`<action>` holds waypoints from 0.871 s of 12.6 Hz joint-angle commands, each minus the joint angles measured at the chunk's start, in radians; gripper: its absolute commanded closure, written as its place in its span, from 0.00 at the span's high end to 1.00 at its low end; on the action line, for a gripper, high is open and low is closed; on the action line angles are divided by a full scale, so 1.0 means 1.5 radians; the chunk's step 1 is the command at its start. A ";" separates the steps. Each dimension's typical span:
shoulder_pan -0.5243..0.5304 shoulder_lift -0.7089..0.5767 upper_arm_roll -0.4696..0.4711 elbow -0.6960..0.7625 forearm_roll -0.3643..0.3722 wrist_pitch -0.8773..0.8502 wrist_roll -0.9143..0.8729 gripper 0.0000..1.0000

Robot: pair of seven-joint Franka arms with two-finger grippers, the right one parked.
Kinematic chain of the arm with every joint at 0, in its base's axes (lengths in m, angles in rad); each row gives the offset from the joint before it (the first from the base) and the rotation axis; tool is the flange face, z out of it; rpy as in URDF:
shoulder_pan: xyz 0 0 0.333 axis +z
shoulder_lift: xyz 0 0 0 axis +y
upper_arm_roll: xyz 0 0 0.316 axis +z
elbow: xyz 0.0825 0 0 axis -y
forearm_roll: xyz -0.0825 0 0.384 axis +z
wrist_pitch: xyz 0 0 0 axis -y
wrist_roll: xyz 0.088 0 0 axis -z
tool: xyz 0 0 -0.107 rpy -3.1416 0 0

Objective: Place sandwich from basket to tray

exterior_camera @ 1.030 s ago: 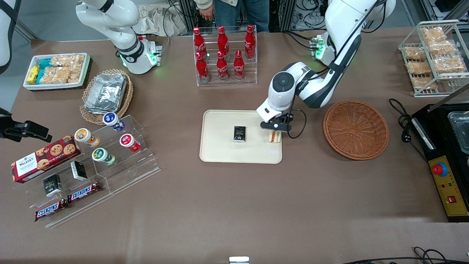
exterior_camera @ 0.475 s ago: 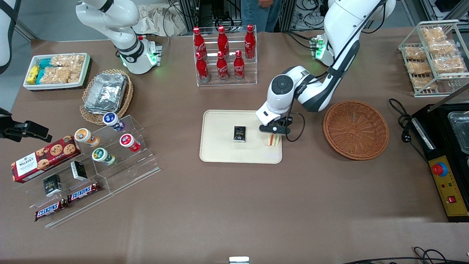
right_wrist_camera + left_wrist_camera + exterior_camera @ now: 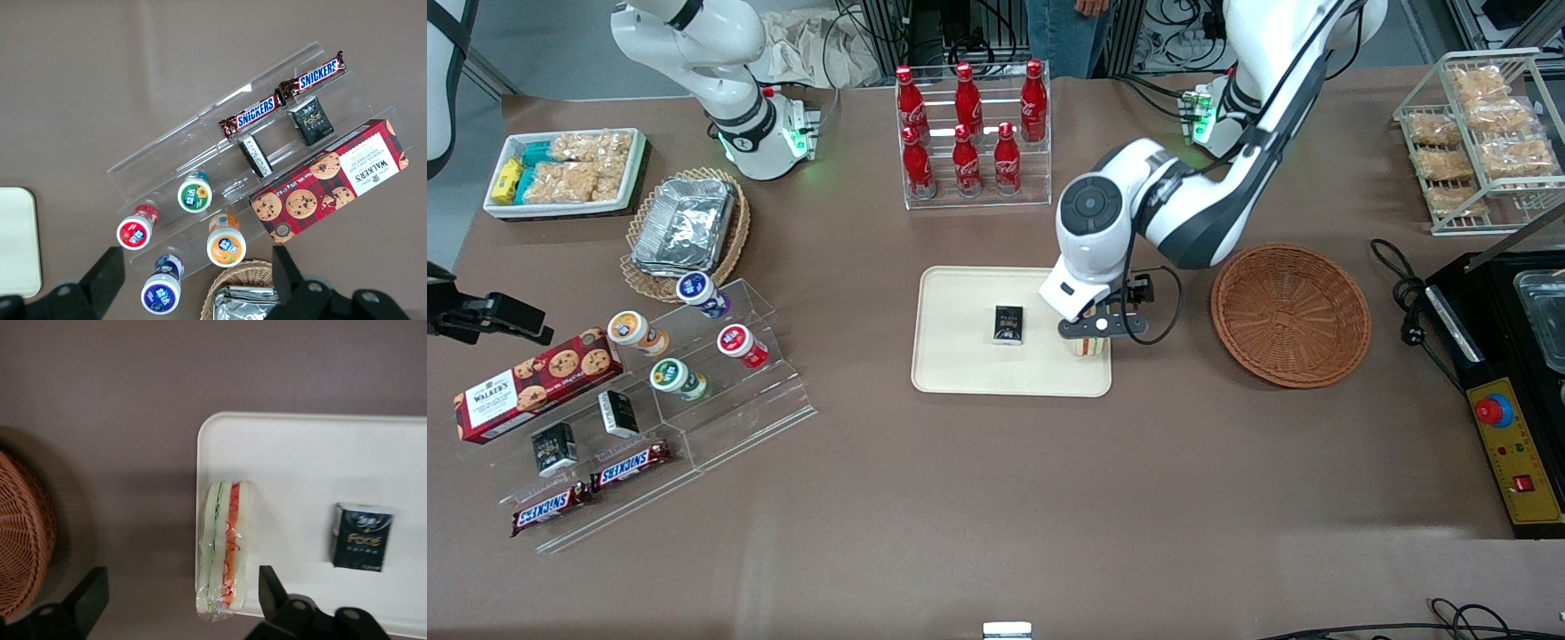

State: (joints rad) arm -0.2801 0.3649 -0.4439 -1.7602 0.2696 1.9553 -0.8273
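The gripper (image 3: 1088, 331) hovered directly above the sandwich (image 3: 223, 549), its jaws spread wide and released, touching nothing. The sandwich stood on its edge on the tray (image 3: 300, 453), right at the rim nearest the basket (image 3: 1290, 315), now empty. Balanced so narrowly, it might tip over the low rim onto the counter (image 3: 996, 498) if a finger (image 3: 273, 592) clipped its wrapper on the way up.

"SNICKERS" on two candy bars (image 3: 299, 93) on the clear stand. "WALKER'S" on the red cookie box (image 3: 330, 181). "Coca-Cola" script on the red bottles (image 3: 966, 124). "Foké", roughly, on the small black packet (image 3: 361, 537) lying on the tray (image 3: 300, 447).
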 commanded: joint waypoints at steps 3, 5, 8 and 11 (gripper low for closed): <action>0.045 -0.010 -0.003 0.143 -0.025 -0.157 0.057 1.00; 0.086 -0.022 0.001 0.232 -0.107 -0.257 0.190 1.00; 0.170 -0.088 0.002 0.261 -0.116 -0.346 0.273 1.00; 0.168 -0.158 0.082 0.254 -0.118 -0.399 0.357 1.00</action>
State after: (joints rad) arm -0.0110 0.2033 -0.3974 -1.3548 0.1135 1.3931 -0.3531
